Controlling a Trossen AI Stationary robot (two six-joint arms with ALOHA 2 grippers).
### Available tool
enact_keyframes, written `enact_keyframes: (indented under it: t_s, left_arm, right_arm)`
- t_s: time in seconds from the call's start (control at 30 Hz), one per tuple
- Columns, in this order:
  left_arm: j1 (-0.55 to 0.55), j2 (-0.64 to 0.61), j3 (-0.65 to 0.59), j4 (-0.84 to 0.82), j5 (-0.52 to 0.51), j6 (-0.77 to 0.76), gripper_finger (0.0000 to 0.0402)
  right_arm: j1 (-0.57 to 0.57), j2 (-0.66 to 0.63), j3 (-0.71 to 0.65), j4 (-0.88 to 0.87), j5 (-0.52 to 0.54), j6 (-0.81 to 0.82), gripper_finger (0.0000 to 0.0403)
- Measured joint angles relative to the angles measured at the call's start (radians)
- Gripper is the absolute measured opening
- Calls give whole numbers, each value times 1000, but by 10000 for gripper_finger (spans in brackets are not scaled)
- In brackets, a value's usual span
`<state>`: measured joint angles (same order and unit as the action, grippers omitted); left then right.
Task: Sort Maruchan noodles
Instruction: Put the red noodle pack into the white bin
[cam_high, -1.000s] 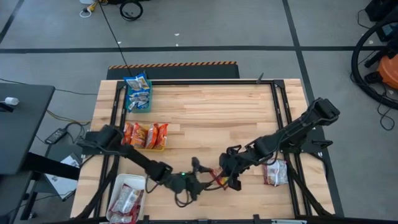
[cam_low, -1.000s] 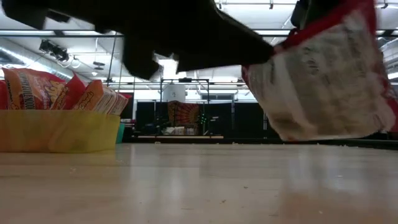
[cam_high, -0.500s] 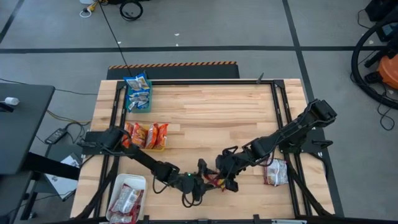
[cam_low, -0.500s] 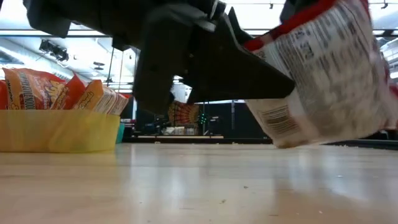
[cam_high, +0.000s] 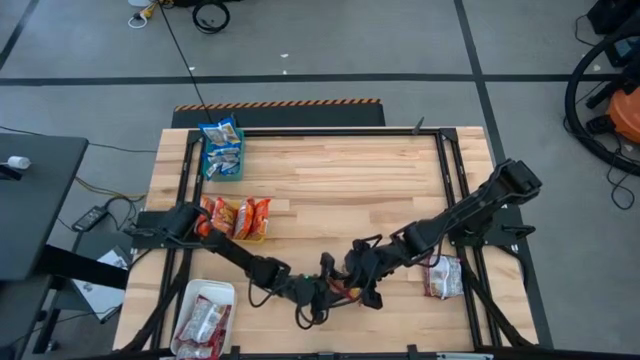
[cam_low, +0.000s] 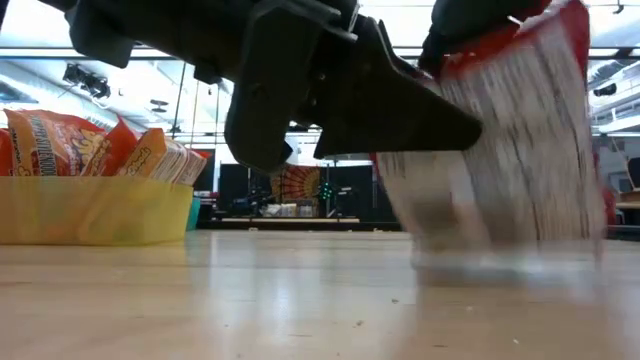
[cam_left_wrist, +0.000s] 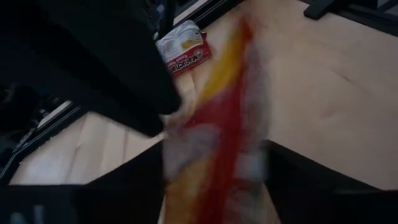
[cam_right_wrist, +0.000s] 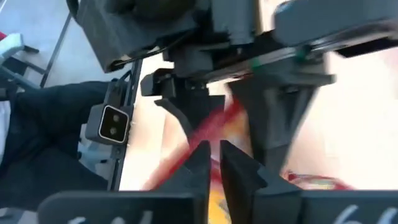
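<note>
Closing in since a second ago, the left gripper (cam_high: 325, 290) now meets the right gripper (cam_high: 350, 284) near the table's (cam_high: 340, 190) front edge. Between them hangs a silver-white noodle packet (cam_low: 520, 140), clamped by the right gripper's fingers; whether the left grips it I cannot tell.

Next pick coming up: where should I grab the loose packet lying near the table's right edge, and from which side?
Probably straight down: the loose packet lies flat on the table, so only its edges can be pinched. Take the edge facing the table's middle; a frame rail runs close along the outer side. The right gripper is shut on the held packet.
</note>
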<state>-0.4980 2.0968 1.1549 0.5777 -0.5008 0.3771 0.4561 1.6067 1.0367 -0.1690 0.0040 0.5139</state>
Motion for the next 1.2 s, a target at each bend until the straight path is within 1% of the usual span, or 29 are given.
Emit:
enact_keyframes:
  t_s: [0.13,0.2,0.3,0.4,0.5,0.6,0.67,0.77,0.9,0.97,1.03,1.13,1.2]
  left_arm:
    - [-15,-7,2,-13,-2,-37,194]
    - [-26,-24,18,-44,-3,-73,172]
    - [-48,-77,51,-141,-17,-79,146]
    - [-61,-134,92,-312,-23,-114,126]
    - [-58,-169,139,-489,-20,-197,97]
    - [-52,-169,166,-534,-18,-239,69]
    - [-51,-159,169,-532,23,-236,65]
    - [-70,-153,168,-625,62,-251,78]
    - [-101,-153,168,-730,64,-293,127]
    - [-116,-152,162,-710,62,-287,158]
    - [-128,-128,159,-645,57,-254,190]
    - [-136,-58,149,-594,59,-199,233]
    - [-137,-9,147,-581,31,-158,252]
  right_arm:
    - [2,-39,17,-16,-9,-12,69]
    - [8,-72,31,-26,-27,-18,79]
    - [32,-128,38,-54,-23,-20,87]
    - [73,-177,39,-64,35,-19,87]
    - [126,-206,40,-69,119,-20,86]
    - [182,-212,40,-74,203,-20,87]
    - [216,-203,40,-82,242,-13,87]
    - [264,-175,40,-107,271,52,86]
    - [323,-130,40,-127,293,140,87]
    - [343,-106,40,-134,307,166,86]
    - [358,-86,40,-134,329,186,86]
    - [366,-59,40,-135,352,198,86]
    - [368,-52,39,-138,354,211,86]
